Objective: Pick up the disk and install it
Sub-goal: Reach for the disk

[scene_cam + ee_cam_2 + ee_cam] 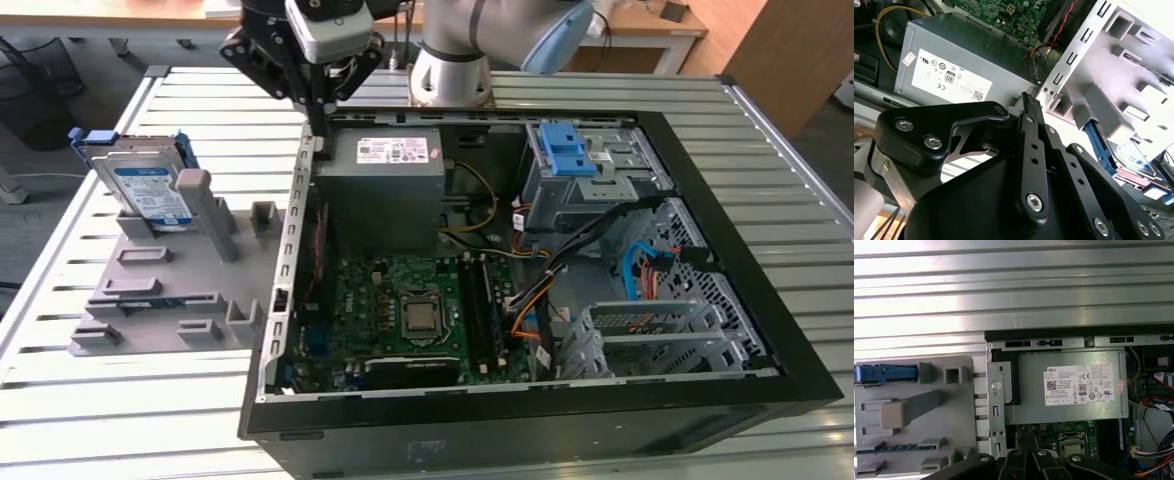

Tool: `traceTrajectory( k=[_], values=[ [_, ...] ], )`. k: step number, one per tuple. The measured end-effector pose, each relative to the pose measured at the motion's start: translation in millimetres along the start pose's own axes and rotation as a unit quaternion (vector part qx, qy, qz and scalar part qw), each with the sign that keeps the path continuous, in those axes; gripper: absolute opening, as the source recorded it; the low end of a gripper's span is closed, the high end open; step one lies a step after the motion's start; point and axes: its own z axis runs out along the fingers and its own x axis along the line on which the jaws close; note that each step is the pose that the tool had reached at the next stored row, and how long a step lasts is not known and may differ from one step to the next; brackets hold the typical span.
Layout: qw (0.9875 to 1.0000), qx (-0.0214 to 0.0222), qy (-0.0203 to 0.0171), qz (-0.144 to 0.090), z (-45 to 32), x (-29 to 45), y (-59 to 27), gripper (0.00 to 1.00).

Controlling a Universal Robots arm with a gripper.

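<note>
We find the gripper (320, 125) clenched on nothing, its fingers pressed together above the wall of the open computer case (534, 432), beside the grey power supply (387, 195). The disk (144, 186) stands tilted in the grey fixture (160, 295). The fixture sits midway along the tabletop's (120, 420) side on the exterior view's left, apart from the gripper.

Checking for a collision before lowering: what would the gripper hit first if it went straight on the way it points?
Probably the case wall beside the power supply, right under the gripper; depth is unclear.
</note>
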Motion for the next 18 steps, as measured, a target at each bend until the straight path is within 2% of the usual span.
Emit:
traceTrajectory(
  k=[18],
  values=[
    [1.0,0.0,0.0,0.0,0.6,10.9,-0.9,0.11]
  ],
)
